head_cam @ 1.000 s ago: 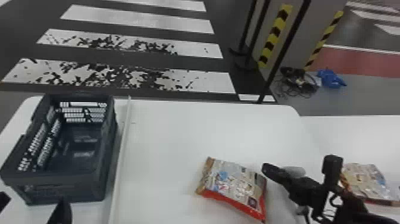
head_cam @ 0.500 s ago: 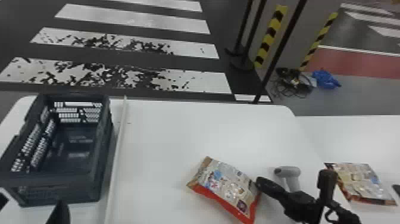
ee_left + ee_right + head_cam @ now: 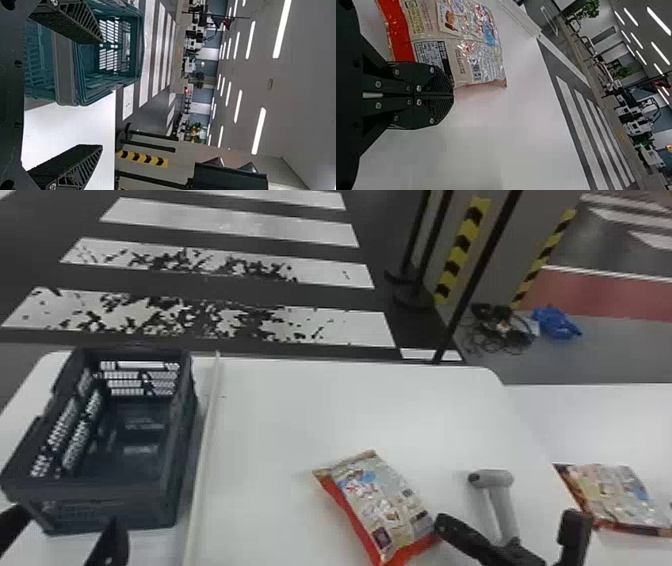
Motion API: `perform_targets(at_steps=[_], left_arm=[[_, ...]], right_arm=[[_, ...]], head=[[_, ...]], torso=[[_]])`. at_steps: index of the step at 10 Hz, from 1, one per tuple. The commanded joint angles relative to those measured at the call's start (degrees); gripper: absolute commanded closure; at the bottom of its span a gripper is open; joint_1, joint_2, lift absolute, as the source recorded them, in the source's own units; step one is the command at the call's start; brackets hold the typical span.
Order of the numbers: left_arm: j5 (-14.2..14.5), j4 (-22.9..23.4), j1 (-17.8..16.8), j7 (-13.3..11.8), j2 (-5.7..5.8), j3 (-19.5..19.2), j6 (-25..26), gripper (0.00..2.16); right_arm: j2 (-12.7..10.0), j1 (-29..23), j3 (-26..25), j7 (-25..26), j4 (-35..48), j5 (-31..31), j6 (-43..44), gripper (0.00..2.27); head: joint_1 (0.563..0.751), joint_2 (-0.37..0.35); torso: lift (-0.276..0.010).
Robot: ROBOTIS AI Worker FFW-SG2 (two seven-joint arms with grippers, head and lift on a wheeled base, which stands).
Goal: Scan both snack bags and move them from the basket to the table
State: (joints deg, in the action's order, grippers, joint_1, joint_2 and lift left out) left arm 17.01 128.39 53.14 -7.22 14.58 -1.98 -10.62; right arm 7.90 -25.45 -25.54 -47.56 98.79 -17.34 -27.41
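Note:
In the head view, one snack bag (image 3: pixel 385 500) lies on the middle table, and my right gripper (image 3: pixel 442 524) is at its lower right side. The right wrist view shows that gripper (image 3: pixel 453 95) shut, its fingers overlapping the edge of the bag (image 3: pixel 466 59); whether they touch is unclear. A second bag (image 3: pixel 612 495) lies farther right. Between the bags is a grey scanner (image 3: pixel 495 478), behind the right gripper. My left gripper (image 3: pixel 66 520) stands open at the near side of the dark basket (image 3: pixel 115 510); the left wrist view has this gripper (image 3: pixel 102 94) beside the basket (image 3: pixel 65 71).
A pale strip (image 3: pixel 202 460) runs along the white table (image 3: pixel 280 415) just right of the basket. Another white surface (image 3: pixel 600 415) adjoins on the right. Beyond the tables stand black posts (image 3: pixel 475 280), with cables (image 3: pixel 500 330) on the floor.
My right gripper has drawn back toward the near edge, uncovering more of the scanner. The middle bag lies turned somewhat differently. The head view has shifted slightly; the left gripper stays by the basket.

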Motion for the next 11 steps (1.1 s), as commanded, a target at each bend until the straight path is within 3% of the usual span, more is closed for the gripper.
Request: perform_targets(at_steps=[1,3,6,8,11], left_arm=[[1.0,-1.0,-1.0,-0.2,0.18,0.0,0.0,0.05],[1.9,-2.2,-1.9,-0.6,0.27,-0.3,-0.1,0.05],[2.9,-3.8,-3.6,-0.8,0.53,-0.7,-0.1,0.05],[3.0,-4.6,-4.4,-0.8,0.53,-0.4,0.2,0.05],[3.2,-5.3,-4.8,-0.8,0.45,-0.4,0.2,0.05]], right_arm=[[-1.8,-3.1,-0.2,0.0,4.3,-1.6,-2.1,2.25],[-4.1,-4.4,0.1,0.0,6.1,-3.1,-3.7,2.25],[-7.3,-8.0,-0.1,0.3,17.0,-6.3,-11.2,2.25],[-8.0,-9.2,2.3,1.4,22.1,-6.4,-14.4,2.25],[-8.0,-5.9,8.8,5.5,22.2,-1.9,-14.7,2.25]], head=[[0.695,-0.189],[0.695,-0.149],[0.695,-0.089],[0.695,-0.032],[0.695,0.033]], torso=[[-0.098],[-0.098],[-0.098],[-0.098],[-0.098]])
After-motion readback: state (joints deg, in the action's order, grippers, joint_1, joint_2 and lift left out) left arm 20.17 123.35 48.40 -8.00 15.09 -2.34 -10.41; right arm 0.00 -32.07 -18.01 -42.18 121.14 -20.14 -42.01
